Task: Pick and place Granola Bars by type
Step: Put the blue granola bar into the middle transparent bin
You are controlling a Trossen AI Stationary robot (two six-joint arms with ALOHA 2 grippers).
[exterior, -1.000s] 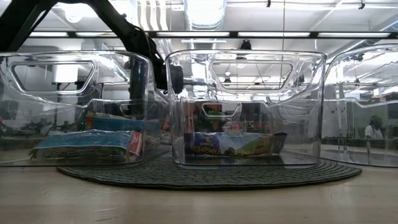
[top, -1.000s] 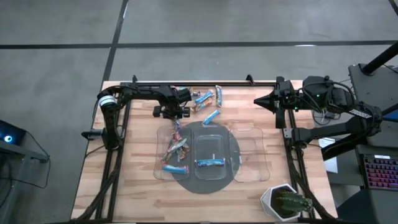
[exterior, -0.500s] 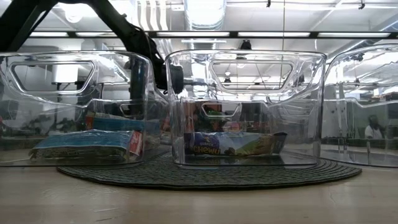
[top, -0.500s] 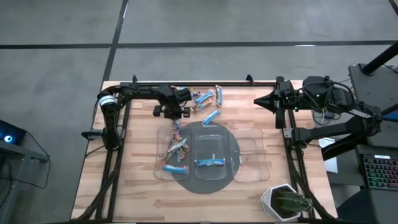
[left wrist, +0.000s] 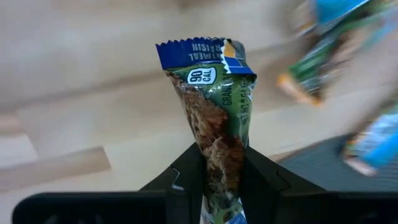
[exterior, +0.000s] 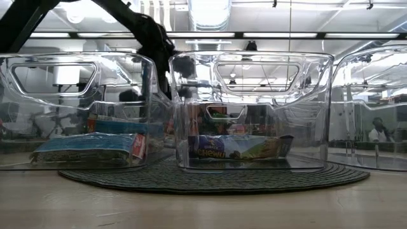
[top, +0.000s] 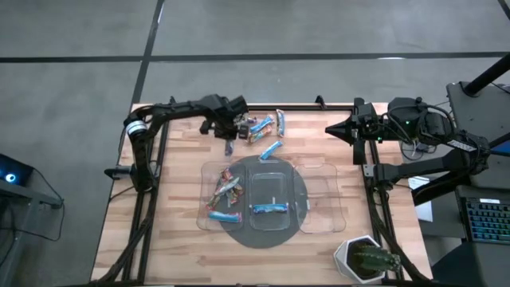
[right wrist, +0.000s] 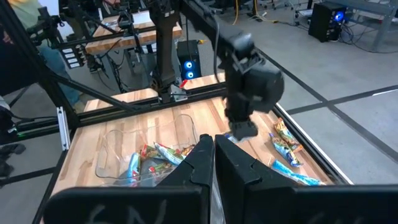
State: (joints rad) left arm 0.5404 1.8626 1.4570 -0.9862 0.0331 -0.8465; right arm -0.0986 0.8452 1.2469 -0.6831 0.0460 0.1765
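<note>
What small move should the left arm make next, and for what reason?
Probably carry the bar toward the trays and find its matching one. The left gripper is shut on a granola bar with a blue-green wrapper, lifted above the wood table. The three clear trays lie nearer the front; the left one already holds several bars. The right gripper waits, shut.

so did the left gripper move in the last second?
Yes. The left gripper, shut on a granola bar, has lifted up from the table behind the trays.
</note>
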